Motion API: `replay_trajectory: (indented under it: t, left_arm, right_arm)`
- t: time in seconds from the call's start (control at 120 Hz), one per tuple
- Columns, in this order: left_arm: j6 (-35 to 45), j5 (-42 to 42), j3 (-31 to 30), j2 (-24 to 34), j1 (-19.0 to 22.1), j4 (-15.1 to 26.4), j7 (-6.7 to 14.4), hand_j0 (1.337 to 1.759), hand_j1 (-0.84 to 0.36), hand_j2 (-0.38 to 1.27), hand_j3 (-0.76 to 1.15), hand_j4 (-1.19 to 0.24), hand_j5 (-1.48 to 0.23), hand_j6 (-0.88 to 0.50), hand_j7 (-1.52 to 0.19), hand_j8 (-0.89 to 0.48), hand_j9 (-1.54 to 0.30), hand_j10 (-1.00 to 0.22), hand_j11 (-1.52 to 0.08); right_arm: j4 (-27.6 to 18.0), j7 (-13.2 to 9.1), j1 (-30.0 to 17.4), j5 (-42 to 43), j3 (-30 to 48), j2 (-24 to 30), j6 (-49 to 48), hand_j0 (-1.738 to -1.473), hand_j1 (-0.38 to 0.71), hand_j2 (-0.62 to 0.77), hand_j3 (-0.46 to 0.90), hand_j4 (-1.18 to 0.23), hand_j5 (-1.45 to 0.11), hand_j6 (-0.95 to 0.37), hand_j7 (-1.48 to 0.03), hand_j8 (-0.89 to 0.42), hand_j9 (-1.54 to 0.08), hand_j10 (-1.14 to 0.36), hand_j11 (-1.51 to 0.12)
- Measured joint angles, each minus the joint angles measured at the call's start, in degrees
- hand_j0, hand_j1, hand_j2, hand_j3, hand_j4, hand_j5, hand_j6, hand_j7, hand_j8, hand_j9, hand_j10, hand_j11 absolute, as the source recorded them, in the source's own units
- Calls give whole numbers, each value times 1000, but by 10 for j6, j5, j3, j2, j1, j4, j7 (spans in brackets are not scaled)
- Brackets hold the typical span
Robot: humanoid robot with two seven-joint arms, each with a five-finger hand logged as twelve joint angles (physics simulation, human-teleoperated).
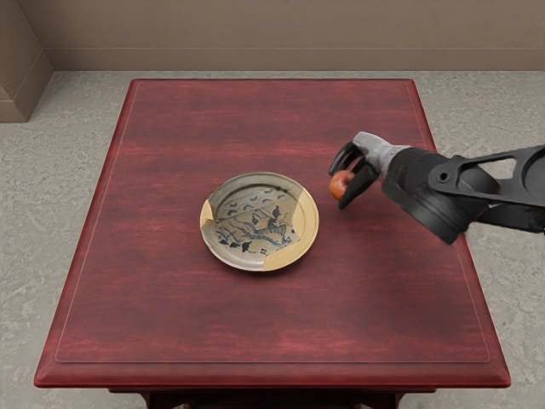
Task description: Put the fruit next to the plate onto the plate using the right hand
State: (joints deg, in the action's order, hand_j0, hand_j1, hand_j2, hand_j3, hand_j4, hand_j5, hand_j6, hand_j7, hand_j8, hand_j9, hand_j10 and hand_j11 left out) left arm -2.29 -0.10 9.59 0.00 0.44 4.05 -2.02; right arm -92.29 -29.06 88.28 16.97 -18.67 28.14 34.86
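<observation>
A round tan plate (219,243) with a dark blue painted pattern sits at the middle of the red wooden table. To its right, a small orange-red fruit (340,183) is enclosed by the black fingers (346,157) of my right hand (351,177), whose arm comes in from the picture's right edge. The fingers curl around the fruit, which shows only partly between them. Whether the fruit rests on the table or is slightly lifted cannot be told. The hand is a short gap to the right of the plate's rim. The left arm is out of view.
The red table (170,136) has a raised border and stands on a speckled grey floor. A beige wall runs along the back, with a box-like corner at the far left (17,85).
</observation>
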Motion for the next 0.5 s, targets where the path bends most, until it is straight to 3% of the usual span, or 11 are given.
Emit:
replay_trajectory:
  t: [0.358, 0.5]
  left_arm:
    - [0, 0, 0, 0, 0, 0, 0, 1658, 53, 50, 0, -247, -321, -247, -321, -247, -321, -247, -321]
    - [0, 0, 0, 0, 0, 0, 0, 1658, 53, 50, 0, -247, -321, -247, -321, -247, -321, -247, -321]
  right_arm:
    - [-17, -13, -9, -23, 60, -39, 0, -1651, 182, 240, 0, -818, -1128, -549, -1087, -463, -1101, -687, -1090]
    - [8, -13, -15, -28, 62, -86, -1, -1653, 248, 396, 1, -817, -1164, -507, -1101, -415, -1131, -681, -1108]
